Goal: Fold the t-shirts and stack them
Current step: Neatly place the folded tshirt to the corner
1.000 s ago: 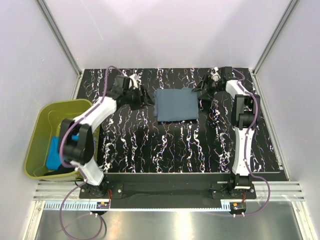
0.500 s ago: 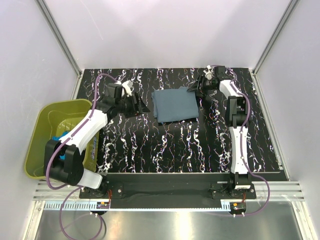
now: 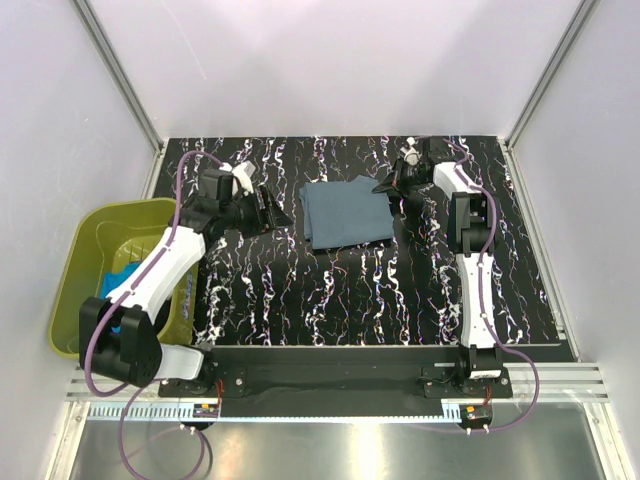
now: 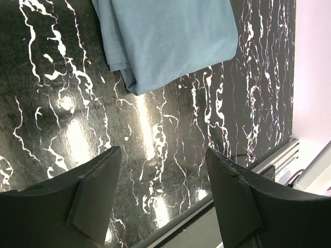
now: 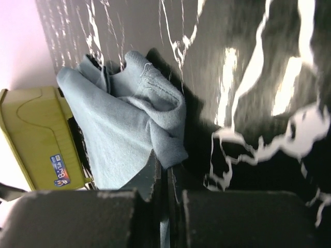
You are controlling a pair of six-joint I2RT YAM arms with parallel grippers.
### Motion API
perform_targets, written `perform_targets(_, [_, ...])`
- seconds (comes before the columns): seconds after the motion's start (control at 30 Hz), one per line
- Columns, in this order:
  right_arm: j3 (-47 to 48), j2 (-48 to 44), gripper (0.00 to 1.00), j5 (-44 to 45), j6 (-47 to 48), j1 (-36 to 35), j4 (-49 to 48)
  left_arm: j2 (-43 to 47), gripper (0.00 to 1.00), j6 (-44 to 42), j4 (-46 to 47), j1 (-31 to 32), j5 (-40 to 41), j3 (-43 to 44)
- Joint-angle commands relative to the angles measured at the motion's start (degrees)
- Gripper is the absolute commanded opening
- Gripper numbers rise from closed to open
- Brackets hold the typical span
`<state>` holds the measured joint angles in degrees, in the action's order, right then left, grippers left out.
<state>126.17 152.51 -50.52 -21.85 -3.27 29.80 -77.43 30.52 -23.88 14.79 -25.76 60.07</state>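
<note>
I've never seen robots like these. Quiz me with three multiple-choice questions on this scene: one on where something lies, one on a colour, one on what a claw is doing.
1. Where does the folded grey-blue t-shirt lie? A) on the wall B) on the black marbled table C) over a chair
2. What colour is the plastic tub? A) red B) white C) olive green
3. How is the right claw? A) shut on the t-shirt's edge B) wide open, holding nothing C) out of sight
Answers: B, it lies flat on the table; C, its walls are olive green; A, the right wrist view shows cloth pinched between shut fingers.
</note>
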Motion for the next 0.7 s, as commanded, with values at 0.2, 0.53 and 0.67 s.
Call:
perform_targets(0.2, [-18.65, -17.03, 0.00, 6.22, -1.18, -2.27, 0.53, 3.17, 0.72, -3.36, -0.99, -2.48, -4.65, -2.50])
perform_targets(0.53, [-50.31, -38.67, 0.00, 13.68, -6.10, -5.70, -6.95, 2.54, 0.72, -3.54, -0.55, -2.83, -10.10, -3.82])
perform_targets(0.67, [-55.06, -46.23, 0.00, 22.20, -7.68, -5.17, -3.99, 3.51, 0.71, -3.28, -0.64, -2.83, -11.24, -4.53])
